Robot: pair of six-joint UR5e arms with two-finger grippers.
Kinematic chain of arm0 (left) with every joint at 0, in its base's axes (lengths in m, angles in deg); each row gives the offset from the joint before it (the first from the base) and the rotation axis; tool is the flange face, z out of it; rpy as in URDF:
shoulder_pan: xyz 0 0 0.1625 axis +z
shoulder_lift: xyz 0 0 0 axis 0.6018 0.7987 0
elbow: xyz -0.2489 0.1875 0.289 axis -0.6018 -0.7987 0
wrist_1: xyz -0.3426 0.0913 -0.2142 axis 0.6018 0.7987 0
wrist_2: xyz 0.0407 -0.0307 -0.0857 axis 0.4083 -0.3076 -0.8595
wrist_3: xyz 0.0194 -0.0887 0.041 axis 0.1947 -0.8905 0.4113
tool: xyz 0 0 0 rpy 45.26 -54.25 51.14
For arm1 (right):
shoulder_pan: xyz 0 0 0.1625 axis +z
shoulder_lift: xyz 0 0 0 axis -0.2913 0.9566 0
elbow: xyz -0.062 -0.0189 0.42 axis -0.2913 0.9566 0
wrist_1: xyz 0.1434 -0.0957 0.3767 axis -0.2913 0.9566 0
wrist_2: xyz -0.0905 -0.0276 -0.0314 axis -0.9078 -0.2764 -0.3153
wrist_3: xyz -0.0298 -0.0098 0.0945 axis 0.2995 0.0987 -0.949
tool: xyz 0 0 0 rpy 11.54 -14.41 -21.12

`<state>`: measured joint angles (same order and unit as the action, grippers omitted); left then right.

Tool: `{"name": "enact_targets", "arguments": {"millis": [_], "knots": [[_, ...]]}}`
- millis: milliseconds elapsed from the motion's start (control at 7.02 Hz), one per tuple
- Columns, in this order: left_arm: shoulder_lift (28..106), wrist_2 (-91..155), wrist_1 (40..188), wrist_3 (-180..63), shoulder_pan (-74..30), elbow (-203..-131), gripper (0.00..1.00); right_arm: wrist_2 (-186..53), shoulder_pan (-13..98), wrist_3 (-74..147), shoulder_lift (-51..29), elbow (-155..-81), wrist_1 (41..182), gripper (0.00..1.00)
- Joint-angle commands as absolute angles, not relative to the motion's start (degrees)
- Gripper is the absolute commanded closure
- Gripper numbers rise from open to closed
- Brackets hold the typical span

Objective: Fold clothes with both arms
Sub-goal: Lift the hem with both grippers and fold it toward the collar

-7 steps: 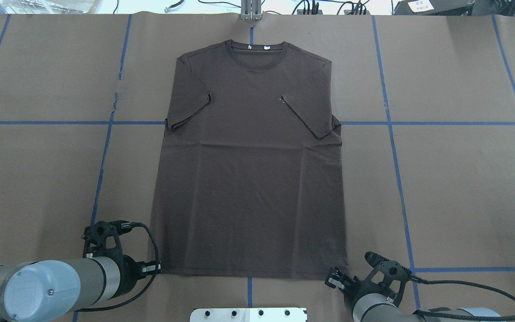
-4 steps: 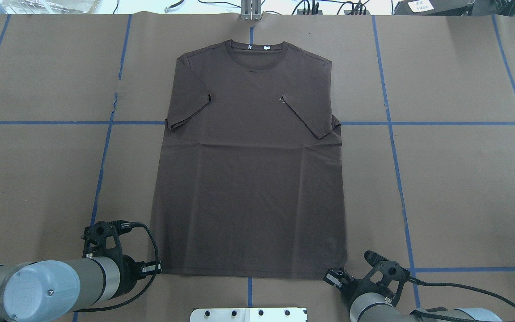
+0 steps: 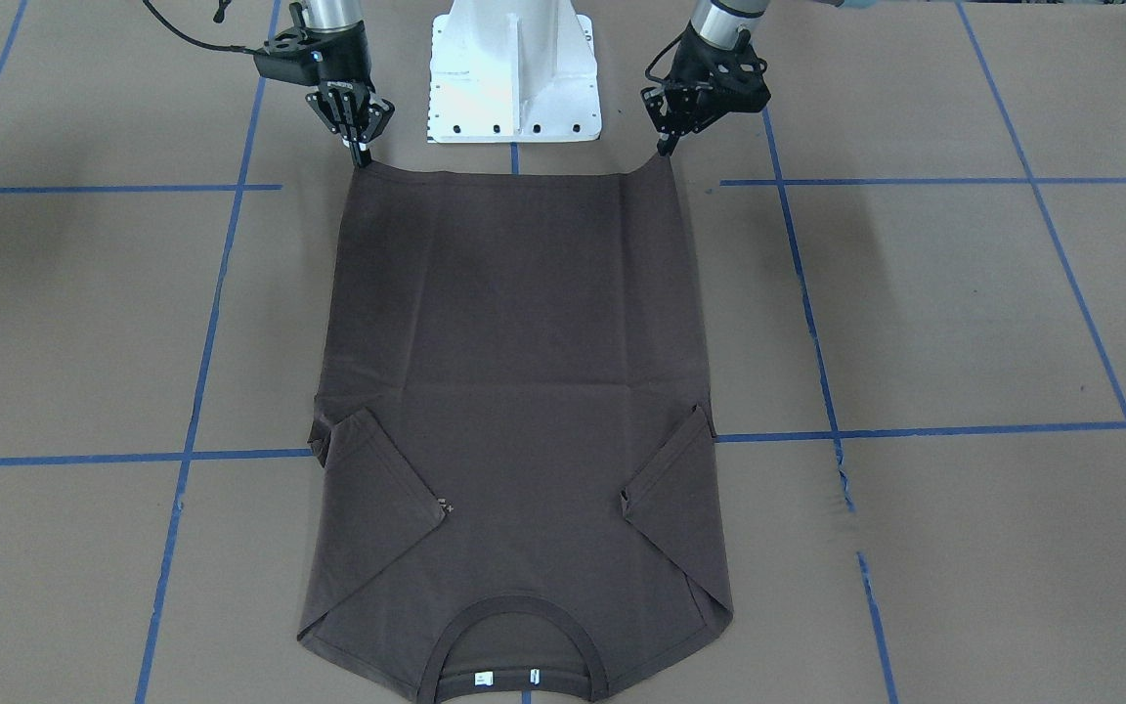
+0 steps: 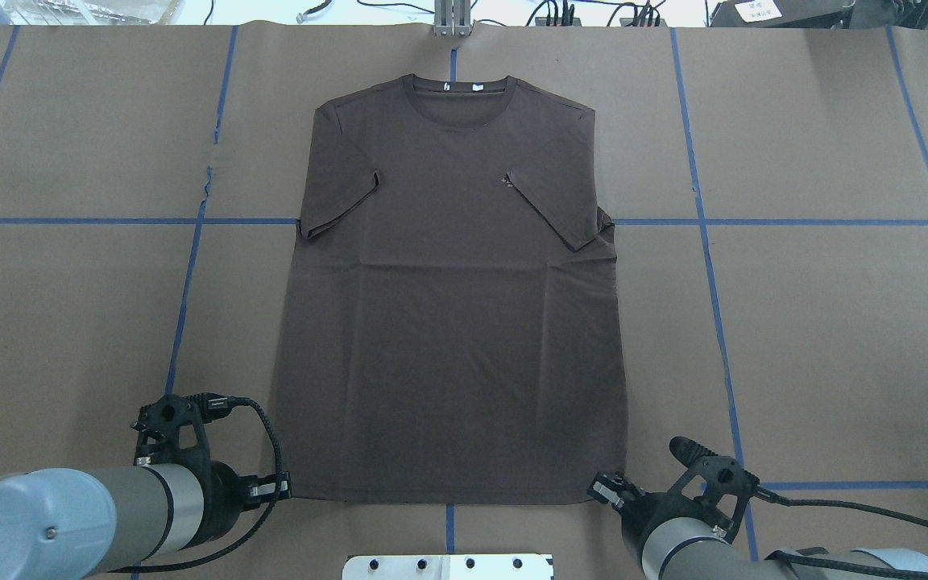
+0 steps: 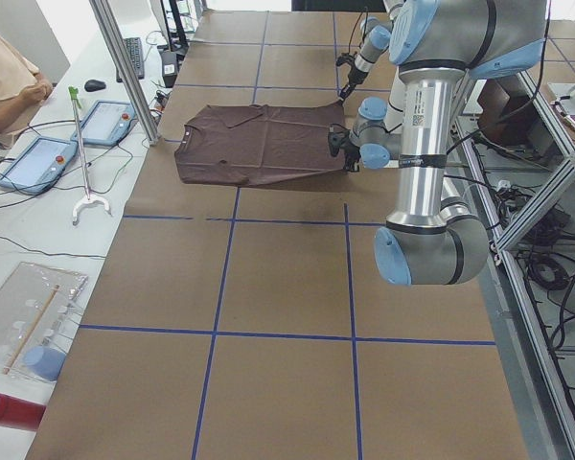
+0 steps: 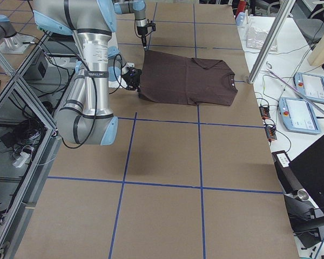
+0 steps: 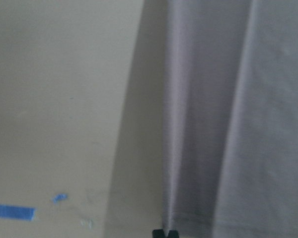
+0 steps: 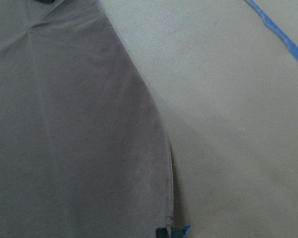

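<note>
At the top of the front-facing view, you see the left gripper and the right gripper each clamped on a hem corner of the T-shirt, probably to lift it evenly.

My T-shirt is a plain dark brown, with small white labels at the collar and a tiny pale mark at one sleeve cuff. The table paper is tan, gridded with blue tape. My left gripper and right gripper are black. My left arm and right arm are silver-grey with light-blue caps.
</note>
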<state>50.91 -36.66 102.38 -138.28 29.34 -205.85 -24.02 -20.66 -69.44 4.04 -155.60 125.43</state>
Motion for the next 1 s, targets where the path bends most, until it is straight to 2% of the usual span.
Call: {"name": "enact_targets", "arguments": {"millis": [0,143,428,713,855], "knots": [[53.8,-41.3,83.4,-138.3,29.3,-223.3,1.00,-20.3,-23.1,-69.8,3.8,-173.3,142.2,1.00],[56.6,-43.7,76.8,-138.3,28.6,-228.6,1.00,-19.2,-24.0,-69.8,3.7,-178.8,146.1,1.00],[57.3,-44.6,75.4,-137.9,28.0,-228.2,1.00,-18.7,-21.6,-69.4,1.5,-178.9,146.5,1.00],[59.4,-44.8,75.3,-127.7,20.1,-224.6,1.00,-12.5,-12.4,-64.2,-2.6,-176.3,146.5,1.00],[61.6,-45.0,75.2,-123.0,14.6,-221.6,1.00,-9.2,-5.4,-59.7,-8.3,-171.4,146.6,1.00]]}}
